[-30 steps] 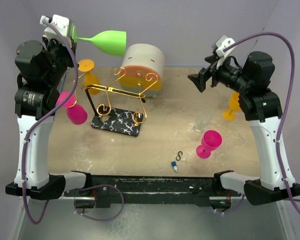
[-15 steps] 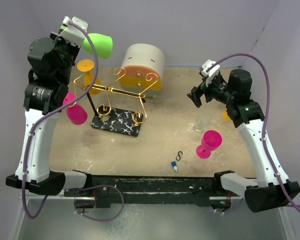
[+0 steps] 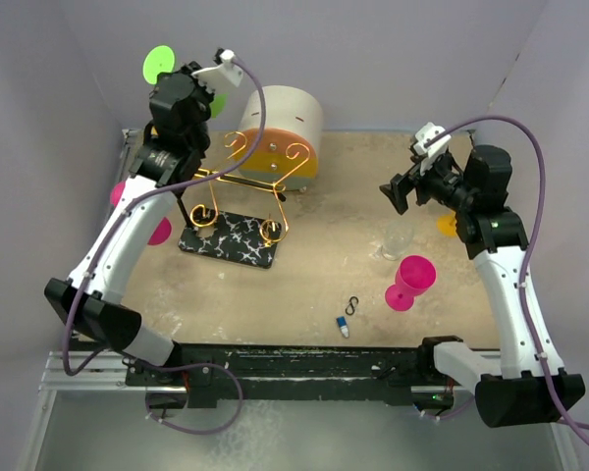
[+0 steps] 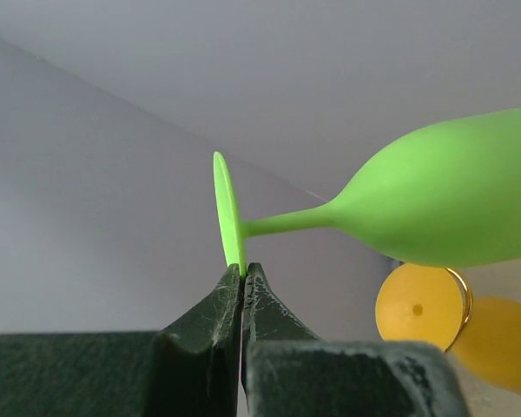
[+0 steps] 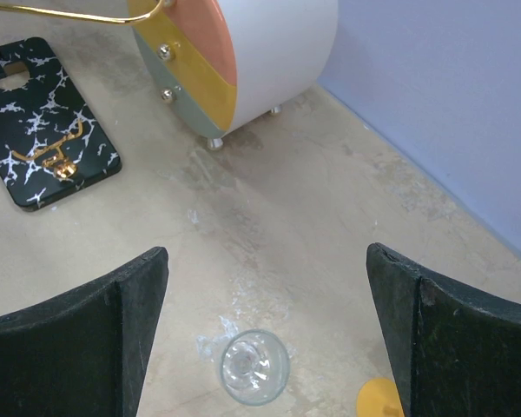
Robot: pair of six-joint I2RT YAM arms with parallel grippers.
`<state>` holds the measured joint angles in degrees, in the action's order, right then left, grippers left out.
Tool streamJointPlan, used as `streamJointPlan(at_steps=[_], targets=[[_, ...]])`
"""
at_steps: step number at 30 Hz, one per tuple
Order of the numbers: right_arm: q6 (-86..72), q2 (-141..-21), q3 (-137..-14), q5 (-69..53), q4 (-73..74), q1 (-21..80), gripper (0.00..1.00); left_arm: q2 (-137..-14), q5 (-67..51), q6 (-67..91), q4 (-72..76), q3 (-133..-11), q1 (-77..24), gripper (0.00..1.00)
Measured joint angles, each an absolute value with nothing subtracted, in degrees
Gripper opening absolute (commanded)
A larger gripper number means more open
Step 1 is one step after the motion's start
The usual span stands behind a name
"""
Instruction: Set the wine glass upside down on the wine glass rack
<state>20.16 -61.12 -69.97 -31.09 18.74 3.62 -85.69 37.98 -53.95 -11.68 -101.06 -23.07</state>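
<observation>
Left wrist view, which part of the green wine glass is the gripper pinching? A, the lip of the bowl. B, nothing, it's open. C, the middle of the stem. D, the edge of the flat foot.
D: the left gripper is shut on the thin edge of the flat foot of the green wine glass, while the stem and bowl stick out free to the side.

1. The left arm and the right arm each have long, smooth white shells joined by bulky black joint housings.
2. A purple cable loops loosely along each arm.
3. A small white block sits at each wrist.
4. The fingers are black, wedge-shaped and grainy.
5. The black bases are joined by a scuffed black rail.
</observation>
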Motion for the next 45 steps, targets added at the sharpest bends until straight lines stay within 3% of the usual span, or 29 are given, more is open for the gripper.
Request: streamJointPlan(at_steps=[18, 45], targets=[[20.18, -61.10, -68.01, -32.29, 17.61, 2.96, 0.98, -88.05, 38.68, -72.99, -3.36, -87.37, -26.02, 0.00], [20.18, -61.17, -67.24, -32.77, 17.17, 2.17, 0.98, -85.52, 30.24, -68.14, -25.19, -85.78, -28.32, 0.00]])
